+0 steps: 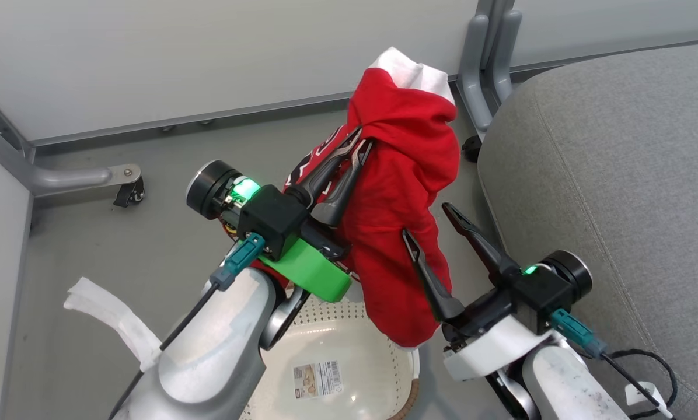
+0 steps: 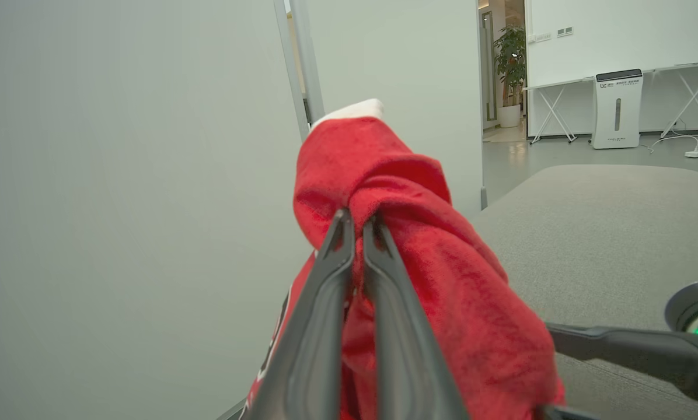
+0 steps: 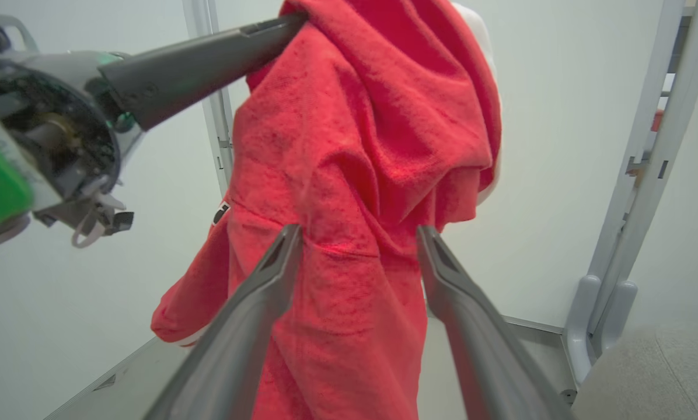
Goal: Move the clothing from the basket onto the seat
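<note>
I see the jersey (image 1: 401,192) hanging above the basket (image 1: 331,319), left of the seat (image 1: 606,175). My left gripper (image 1: 358,146) is clamped on its upper folds. My right gripper (image 1: 426,220) is spread wide beside the cloth; contact unclear. My left arm hides much of the basket.

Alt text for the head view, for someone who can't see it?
The left gripper, shut, holds the red jersey up above the white basket; the open right gripper points at its hanging fabric, grey seat at right.

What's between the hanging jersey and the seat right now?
In the head view, one finger of the open right gripper stands between the red jersey and the grey seat; behind it, floor and a partition's foot.
</note>
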Motion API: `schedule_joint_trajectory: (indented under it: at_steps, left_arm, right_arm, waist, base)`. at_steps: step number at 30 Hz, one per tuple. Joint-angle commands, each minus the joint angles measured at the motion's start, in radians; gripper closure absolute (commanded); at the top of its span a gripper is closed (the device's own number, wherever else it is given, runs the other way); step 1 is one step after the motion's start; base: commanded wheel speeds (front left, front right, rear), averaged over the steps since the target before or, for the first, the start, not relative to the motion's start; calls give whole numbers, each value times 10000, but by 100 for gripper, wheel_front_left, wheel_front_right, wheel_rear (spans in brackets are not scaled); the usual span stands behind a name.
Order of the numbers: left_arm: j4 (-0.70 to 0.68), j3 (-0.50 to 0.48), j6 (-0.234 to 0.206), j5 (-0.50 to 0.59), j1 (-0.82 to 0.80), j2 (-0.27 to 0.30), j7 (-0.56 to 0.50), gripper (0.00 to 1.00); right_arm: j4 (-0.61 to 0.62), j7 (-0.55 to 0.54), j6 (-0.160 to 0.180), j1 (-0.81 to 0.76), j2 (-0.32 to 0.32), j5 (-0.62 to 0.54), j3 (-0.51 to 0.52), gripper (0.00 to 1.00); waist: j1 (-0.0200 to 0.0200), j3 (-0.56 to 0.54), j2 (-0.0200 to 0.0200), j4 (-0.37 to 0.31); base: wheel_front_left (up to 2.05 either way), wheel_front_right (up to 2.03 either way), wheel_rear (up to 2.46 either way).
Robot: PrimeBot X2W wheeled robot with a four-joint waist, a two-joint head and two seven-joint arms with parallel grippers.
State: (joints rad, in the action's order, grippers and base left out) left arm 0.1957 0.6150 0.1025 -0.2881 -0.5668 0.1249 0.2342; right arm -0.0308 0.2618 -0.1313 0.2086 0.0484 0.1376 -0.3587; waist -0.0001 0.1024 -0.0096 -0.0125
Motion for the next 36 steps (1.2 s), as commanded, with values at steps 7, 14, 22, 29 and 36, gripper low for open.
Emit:
schedule_joint_trajectory:
  at_steps: [7,14,22,29,36]
  left_arm:
    - [-288,281,14,-38,-106,-188,21,100]
    - [-537,666,58,-124,-159,-353,36,100]
    - [-662,993,87,-237,-239,-487,83,100]
    - [-661,1148,103,-341,-319,-545,126,100]
    - [-471,969,-22,-505,-319,-447,163,100]
  right_arm:
    - [-1215,48,10,950,39,301,-429,0]
    - [-2074,49,10,1692,34,640,-286,0]
    - [-2454,49,10,2253,33,1125,-282,0]
    - [-2712,48,10,2552,30,1549,-557,100]
    - [-2639,49,10,2449,34,1501,-550,100]
  waist:
    - [1,193,96,201]
    - [1,395,96,366]
    - [1,530,96,531]
    - [1,615,96,684]
    - [1,697,96,739]
  base:
    - [0,0,0]
    - [0,0,0]
    - [0,0,0]
    - [0,0,0]
    - [0,0,0]
